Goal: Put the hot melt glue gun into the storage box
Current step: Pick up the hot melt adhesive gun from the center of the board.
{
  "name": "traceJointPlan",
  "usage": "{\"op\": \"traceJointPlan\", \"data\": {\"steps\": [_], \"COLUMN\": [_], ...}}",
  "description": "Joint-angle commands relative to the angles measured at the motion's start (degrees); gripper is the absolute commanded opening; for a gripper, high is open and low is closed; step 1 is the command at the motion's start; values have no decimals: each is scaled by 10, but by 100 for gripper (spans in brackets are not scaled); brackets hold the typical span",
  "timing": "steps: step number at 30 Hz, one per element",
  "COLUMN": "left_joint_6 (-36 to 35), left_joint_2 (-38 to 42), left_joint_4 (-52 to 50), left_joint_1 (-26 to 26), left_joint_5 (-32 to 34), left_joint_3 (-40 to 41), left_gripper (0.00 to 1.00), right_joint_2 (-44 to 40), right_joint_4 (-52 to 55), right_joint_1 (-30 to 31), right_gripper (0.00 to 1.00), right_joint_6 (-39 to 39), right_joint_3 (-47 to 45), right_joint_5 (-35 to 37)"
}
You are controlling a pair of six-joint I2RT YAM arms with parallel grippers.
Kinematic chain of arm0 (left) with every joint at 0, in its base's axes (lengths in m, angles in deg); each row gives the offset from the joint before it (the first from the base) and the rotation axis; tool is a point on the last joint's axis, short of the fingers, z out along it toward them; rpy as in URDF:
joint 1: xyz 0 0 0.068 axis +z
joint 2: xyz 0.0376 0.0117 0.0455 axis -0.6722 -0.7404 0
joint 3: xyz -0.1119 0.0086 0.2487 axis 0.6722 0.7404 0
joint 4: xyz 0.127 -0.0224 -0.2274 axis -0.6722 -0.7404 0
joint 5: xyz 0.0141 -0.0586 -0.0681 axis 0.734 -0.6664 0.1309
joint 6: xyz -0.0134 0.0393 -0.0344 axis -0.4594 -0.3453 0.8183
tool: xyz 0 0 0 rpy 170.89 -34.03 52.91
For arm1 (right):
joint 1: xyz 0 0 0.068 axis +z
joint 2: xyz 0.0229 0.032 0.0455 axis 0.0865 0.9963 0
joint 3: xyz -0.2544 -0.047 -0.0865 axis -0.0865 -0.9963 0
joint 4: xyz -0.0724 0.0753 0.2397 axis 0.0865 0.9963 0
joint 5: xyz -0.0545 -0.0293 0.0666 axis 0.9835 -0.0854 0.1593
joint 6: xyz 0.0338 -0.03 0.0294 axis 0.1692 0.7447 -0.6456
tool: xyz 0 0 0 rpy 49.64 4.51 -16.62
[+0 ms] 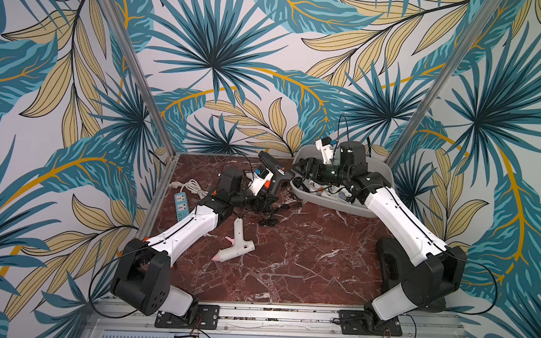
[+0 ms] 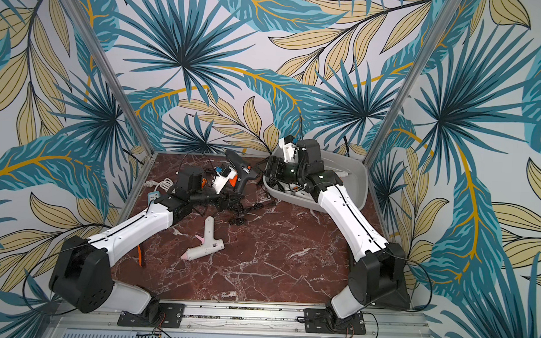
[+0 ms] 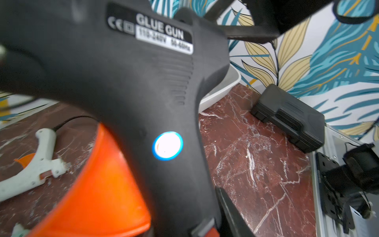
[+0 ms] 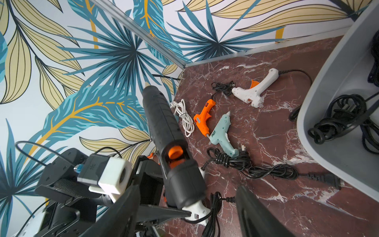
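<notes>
Left gripper (image 1: pixel 265 198) pinches the black glue gun (image 1: pixel 271 166) by its handle, off the bench (image 1: pixel 306 256). Right gripper (image 1: pixel 298 170), spread wide, hovers at the box (image 1: pixel 333 205) rim.

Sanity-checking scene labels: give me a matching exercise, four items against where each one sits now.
1 black glue gun
2 white glue gun
3 storage box
4 black case

a front right edge of the table
b held in the left gripper
c lying flat in the open, ungripped
d back right, black cords inside

Pairs: 1-b, 2-c, 3-d, 4-a
</notes>
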State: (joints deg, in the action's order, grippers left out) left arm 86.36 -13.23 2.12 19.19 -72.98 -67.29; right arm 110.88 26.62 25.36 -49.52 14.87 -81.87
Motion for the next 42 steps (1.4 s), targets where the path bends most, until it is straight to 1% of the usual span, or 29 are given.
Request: {"op": "traceJointPlan", "data": {"steps": [1,6,11,15,18,19,20,23,25,26,27,29,30,31,32,37,42], "left_joint_6": [-45,-57,-72,-75,-74,-73,-72,-66,-60,-56,-51,-36,-27,-15,0,65,106], "left_joint_2": [-3,-5,-16,-25,-31,-32,-34,-37,-37,-35,-34,-29,-27,-22,-14,49,134], "left_joint_4": [23,12,-16,-27,-26,-25,-24,-20,-16,-12,-7,0,5,14,31,94,126], "left_joint_1": [-1,-3,-6,-6,-7,-8,-8,-10,-10,-10,-10,-10,-10,-10,-10,-10,-10], "left_joint_5": [-81,-88,-90,-81,-81,-82,-82,-82,-76,-72,-67,-57,-50,-39,-24,53,117], "left_joint_3": [-37,-43,-61,-72,-79,-82,-84,-88,-87,-85,-84,-80,-78,-75,-66,-17,34], "left_gripper": [0,0,0,0,0,0,0,0,0,7,26,56,76,93,100,100,100], "right_joint_2": [29,73,99,104,106,106,106,102,96,91,83,66,56,49,41,-1,-30], "right_joint_4": [44,52,39,38,39,39,39,38,38,37,35,23,19,18,18,12,-25], "right_joint_1": [-1,0,3,9,10,10,11,11,11,11,12,12,11,11,11,-5,-48], "right_gripper": [76,70,64,63,59,56,51,31,21,16,13,5,1,0,0,0,0], "right_joint_6": [32,40,36,41,42,42,42,41,41,41,41,39,39,40,41,32,-7], "right_joint_3": [29,63,69,68,66,65,65,63,63,61,59,51,47,46,45,53,78], "right_joint_5": [-59,-121,-165,-170,-172,-171,-169,-159,-149,-141,-132,-114,-101,-89,-70,30,112]}}
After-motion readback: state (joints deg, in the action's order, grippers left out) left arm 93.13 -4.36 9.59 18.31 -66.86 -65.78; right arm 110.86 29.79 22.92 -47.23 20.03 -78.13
